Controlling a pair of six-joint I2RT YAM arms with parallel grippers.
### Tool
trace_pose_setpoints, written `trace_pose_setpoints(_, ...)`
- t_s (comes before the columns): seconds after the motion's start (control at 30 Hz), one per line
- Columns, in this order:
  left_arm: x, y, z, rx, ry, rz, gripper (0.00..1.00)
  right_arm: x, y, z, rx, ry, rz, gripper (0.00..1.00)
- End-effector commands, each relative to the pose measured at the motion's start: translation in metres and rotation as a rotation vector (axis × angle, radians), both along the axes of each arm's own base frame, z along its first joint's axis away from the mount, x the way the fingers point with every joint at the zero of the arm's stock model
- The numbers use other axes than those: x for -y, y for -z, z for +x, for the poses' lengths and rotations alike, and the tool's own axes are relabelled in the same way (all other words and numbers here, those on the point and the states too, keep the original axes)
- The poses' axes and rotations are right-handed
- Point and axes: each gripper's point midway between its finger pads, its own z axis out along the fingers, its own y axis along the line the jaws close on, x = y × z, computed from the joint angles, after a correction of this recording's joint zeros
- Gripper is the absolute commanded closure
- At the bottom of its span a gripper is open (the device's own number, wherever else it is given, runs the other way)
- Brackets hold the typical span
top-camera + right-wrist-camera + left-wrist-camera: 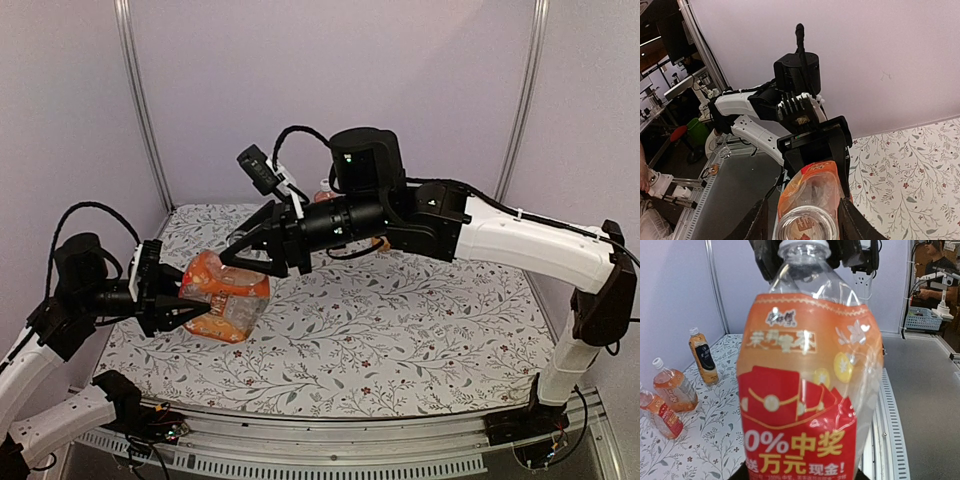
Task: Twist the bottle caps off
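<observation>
The left tool [193, 302] is clamped tight on the lower end of a clear, thin-walled plastic bottle [228, 295] and holds it tilted in the air over the left edge of the tabletop [400, 330], which is covered in a pale cloth printed with leafy sprigs. A glossy, wrinkled orange and red film label with white characters wraps the bottle, and its bare shoulder above the label is dented and ribbed. The cap is off, and the neck at the upper end is open. The right tool [245, 265] has 1 matte black finger on each side of that neck, its jaws partly closed; I cannot tell whether they press on it. Towards the far edge, by the wall panel, are a dark-labelled bottle [703, 356], an amber bottle [673, 388] and a red-labelled bottle [660, 416]; the first 2 show white caps [694, 331].
</observation>
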Motion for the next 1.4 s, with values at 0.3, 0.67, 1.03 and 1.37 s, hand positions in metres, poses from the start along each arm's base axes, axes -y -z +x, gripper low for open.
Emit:
trace_pose_setpoints(0.3,0.001,0.0,0.005,-0.01,-0.033,-0.016,0.72,0.001,0.008,0.003,-0.039,0.023,-0.034,1.0)
trace_pose_setpoints(0.67,-0.066,0.015,0.09,-0.275,-0.628,-0.233,0.0,0.125,0.072,0.116,-0.041,0.69,-0.391,1.0)
trace_pose_setpoints(1.03,-0.172,0.044,0.124,-0.369,-1.146,-0.413,0.0,0.407,0.116,0.231,-0.015,1.668,-0.419,1.0)
trace_pose_setpoints(1.37,-0.201,0.046,0.124,-0.321,-1.265,-0.42,0.0,0.472,0.167,0.325,0.003,1.853,-0.546,1.0)
